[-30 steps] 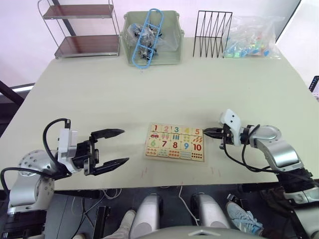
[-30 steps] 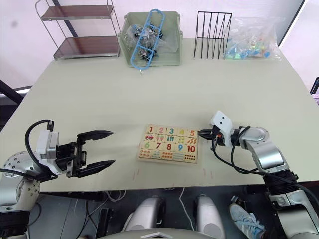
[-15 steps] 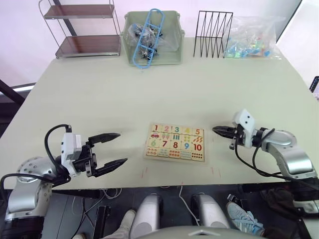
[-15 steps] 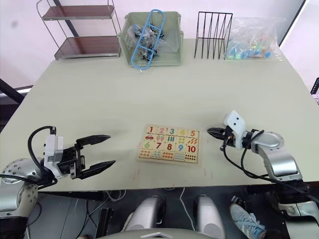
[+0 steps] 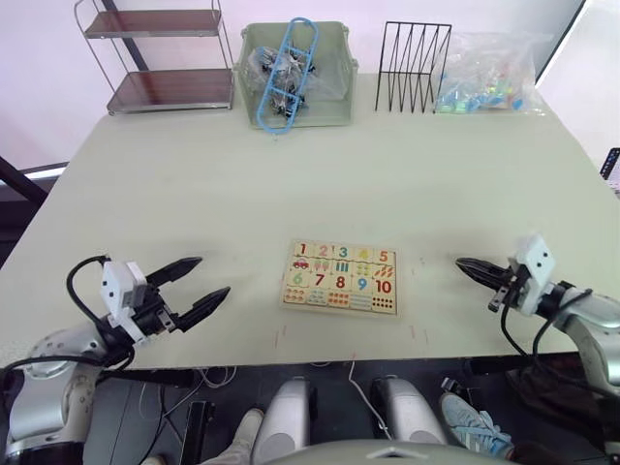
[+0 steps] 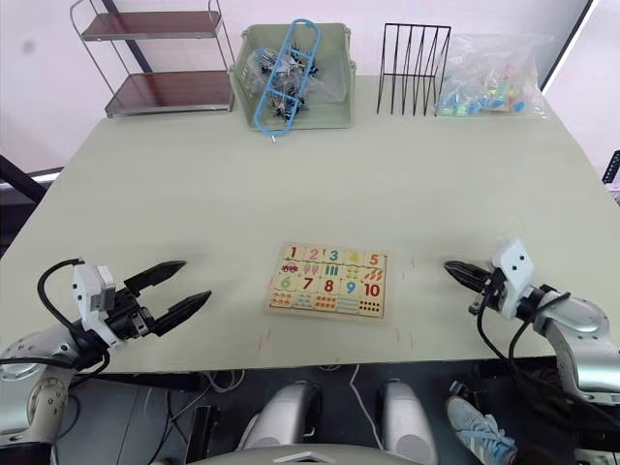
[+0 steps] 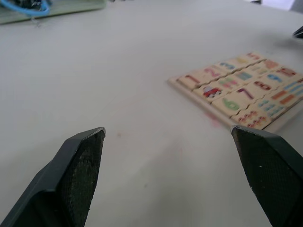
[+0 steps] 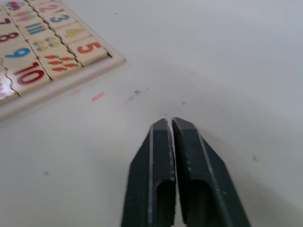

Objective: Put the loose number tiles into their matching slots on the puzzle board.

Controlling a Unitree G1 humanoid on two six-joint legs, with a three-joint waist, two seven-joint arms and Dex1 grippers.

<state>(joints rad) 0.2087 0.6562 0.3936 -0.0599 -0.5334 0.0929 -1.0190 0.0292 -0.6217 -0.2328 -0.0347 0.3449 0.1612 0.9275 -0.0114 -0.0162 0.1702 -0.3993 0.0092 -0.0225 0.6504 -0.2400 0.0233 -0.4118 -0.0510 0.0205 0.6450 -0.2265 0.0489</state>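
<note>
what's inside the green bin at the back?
The green bin holds a light blue plastic frame leaning out over its rim, on top of clear bags of small dark parts. Whatever lies under those bags is covered.

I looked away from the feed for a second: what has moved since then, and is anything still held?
The right gripper, shut and empty, has drawn back from the puzzle board towards the robot's right. The left gripper, open, has pulled back left too. The board, with tiles 1 to 5 seated in its top row, has not moved.
</note>
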